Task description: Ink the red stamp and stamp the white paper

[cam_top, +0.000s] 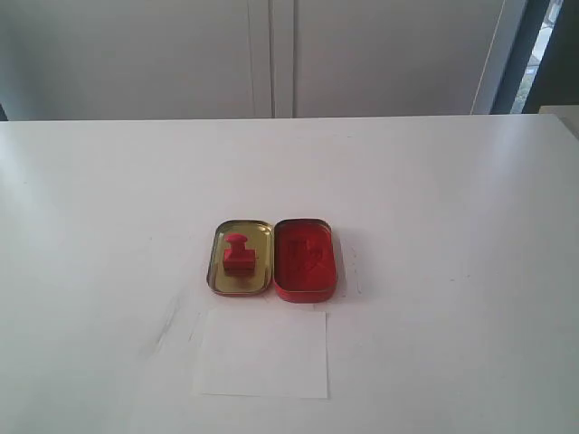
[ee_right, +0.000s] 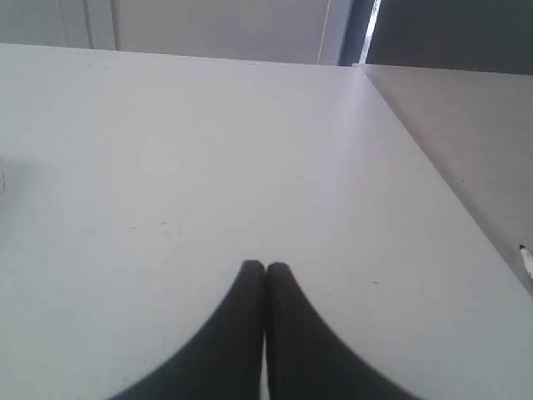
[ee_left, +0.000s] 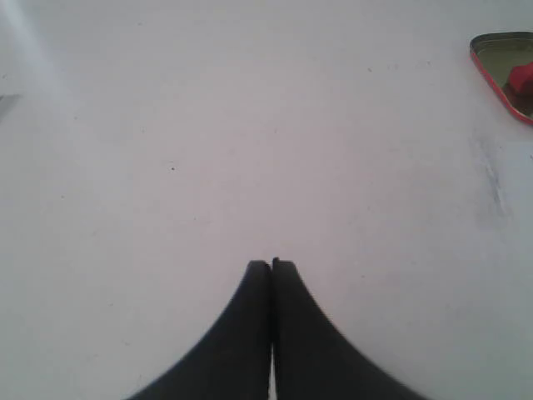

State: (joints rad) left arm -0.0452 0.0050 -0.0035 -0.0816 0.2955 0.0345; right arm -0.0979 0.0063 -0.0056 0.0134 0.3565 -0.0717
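Your left jaws and right jaws are both pressed together on nothing, each over bare surface [cam_top: 452,226]. The red stamp [cam_top: 239,256] stands upright inside the gold lid [cam_top: 220,271], just beside the red ink-pad tin [cam_top: 308,258]. The white paper [cam_top: 262,354] lies near both, on the exterior camera's side. Spread one pair wide before descending, grip the stamp by its knob, and lift straight up so the lid does not drag. Count: one stamp, one lid, one ink tin, one sheet.
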